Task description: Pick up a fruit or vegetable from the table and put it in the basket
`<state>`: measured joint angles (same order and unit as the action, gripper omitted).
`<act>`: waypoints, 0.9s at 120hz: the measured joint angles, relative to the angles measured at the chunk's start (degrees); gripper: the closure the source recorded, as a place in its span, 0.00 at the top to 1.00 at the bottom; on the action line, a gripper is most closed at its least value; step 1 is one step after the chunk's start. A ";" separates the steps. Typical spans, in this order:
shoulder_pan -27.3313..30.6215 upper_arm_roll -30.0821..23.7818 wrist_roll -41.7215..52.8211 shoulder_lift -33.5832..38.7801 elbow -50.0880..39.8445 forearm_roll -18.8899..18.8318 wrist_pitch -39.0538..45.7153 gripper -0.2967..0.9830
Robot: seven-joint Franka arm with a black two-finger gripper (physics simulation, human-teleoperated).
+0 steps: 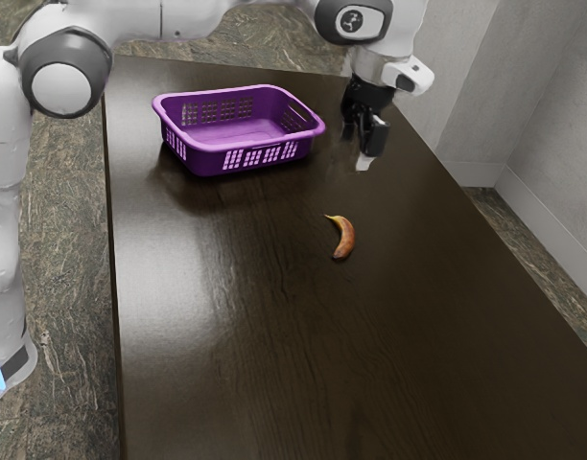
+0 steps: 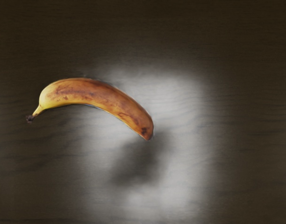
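Dark counter (image 1: 265, 326). Purple basket (image 1: 212, 162) on top. Raised claw (image 1: 361, 146), fingers spread, nothing between. Curved banana (image 1: 345, 239) lying on counter, apart from basket. Could roll or slip if pinched off-centre. Exterior view: distance from basket to banana; wrist view: dark stem tip (image 2: 29, 119), brown blotches.

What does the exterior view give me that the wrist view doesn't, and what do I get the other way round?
From the exterior view: the purple basket on the table, the gripper raised above the table, the white arm, and the stone-patterned floor and pale wall.

From the wrist view: the dark tip of the stem, brown mottling along the peel, and a pale patch of light with a blurred dark shadow in it.

Shared by both: the curved banana, lying on the dark tabletop.
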<state>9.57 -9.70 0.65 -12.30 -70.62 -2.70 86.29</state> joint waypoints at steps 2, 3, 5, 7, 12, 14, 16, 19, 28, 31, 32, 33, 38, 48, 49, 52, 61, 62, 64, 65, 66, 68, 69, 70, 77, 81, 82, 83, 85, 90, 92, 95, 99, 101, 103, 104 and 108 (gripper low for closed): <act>1.31 -0.85 0.13 -1.09 1.71 -0.41 -0.56 0.77; 1.85 -1.19 0.19 -1.52 2.39 -0.60 -0.82 0.77; 2.73 -1.72 0.31 -2.21 3.46 -0.96 -1.32 0.77; 3.35 -2.11 0.43 -2.71 4.25 -1.29 -1.78 0.77; 4.21 -2.69 0.71 -3.46 5.43 -1.87 -2.77 0.77; 4.38 -2.83 0.82 -3.63 5.70 -2.06 -3.11 0.77; 4.50 -2.93 0.93 -3.75 5.90 -2.21 -3.42 0.77; 4.61 -3.03 1.09 -3.88 6.10 -2.40 -3.85 0.77; 4.77 -3.15 1.52 -4.06 6.37 -2.64 -4.86 0.77; 4.81 -3.18 1.63 -4.09 6.44 -2.45 -5.12 0.77; 4.83 -3.21 1.67 -4.01 6.46 -2.39 -5.20 0.77; 4.84 -3.26 1.70 -3.84 6.48 -2.34 -5.29 0.77; 4.54 -4.35 1.88 -1.45 6.75 -2.18 -6.22 0.77; 3.64 -9.95 2.70 2.70 7.07 -3.64 -8.87 0.77; 3.51 -10.45 2.81 2.88 7.08 -3.80 -9.11 0.77; 3.16 -11.69 3.29 3.15 6.97 -4.17 -9.76 0.77; 2.99 -13.27 5.24 2.50 6.57 -4.21 -10.99 0.77; 3.03 -13.34 5.50 2.37 6.53 -4.17 -11.06 0.77; 3.14 -13.45 6.01 2.10 6.45 -4.10 -11.17 0.77; 3.18 -13.50 6.28 1.93 6.41 -4.04 -11.21 0.77; 3.18 -13.53 6.59 1.60 6.40 -3.94 -11.21 0.77; 3.23 -13.55 7.25 1.00 6.36 -3.77 -11.20 0.77; 3.28 -13.56 7.58 0.73 6.35 -3.69 -11.18 0.77; 3.33 -13.55 7.93 0.48 6.33 -3.62 -11.15 0.77; 3.72 -13.40 10.72 -0.97 6.26 -3.34 -10.88 0.77; 3.91 -12.99 12.59 -1.30 6.23 -3.24 -10.75 0.77; 3.93 -12.81 13.11 -1.32 6.24 -3.20 -10.72 0.77; 3.97 -12.66 13.63 -1.34 6.24 -3.15 -10.69 0.77; 4.07 -12.39 14.70 -1.31 6.25 -2.95 -10.64 0.77; 4.23 -11.95 17.49 -1.07 6.14 -2.19 -10.50 0.77; 4.25 -11.87 18.59 -0.90 5.94 -1.89 -10.41 0.77; 4.28 -11.78 20.18 -0.45 5.04 -1.40 -10.08 0.77; 4.41 -11.56 22.27 1.69 0.92 -0.51 -8.89 0.77; 4.22 -11.02 23.32 3.10 -1.79 0.13 -8.07 0.77; 4.13 -10.43 24.35 4.61 -4.62 0.79 -7.16 0.77; 4.15 -10.19 24.86 5.39 -6.14 1.09 -6.67 0.77; 4.23 -9.24 26.89 8.90 -12.94 2.16 -4.47 0.77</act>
<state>13.79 -18.94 27.54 -3.40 -83.57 -0.54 81.82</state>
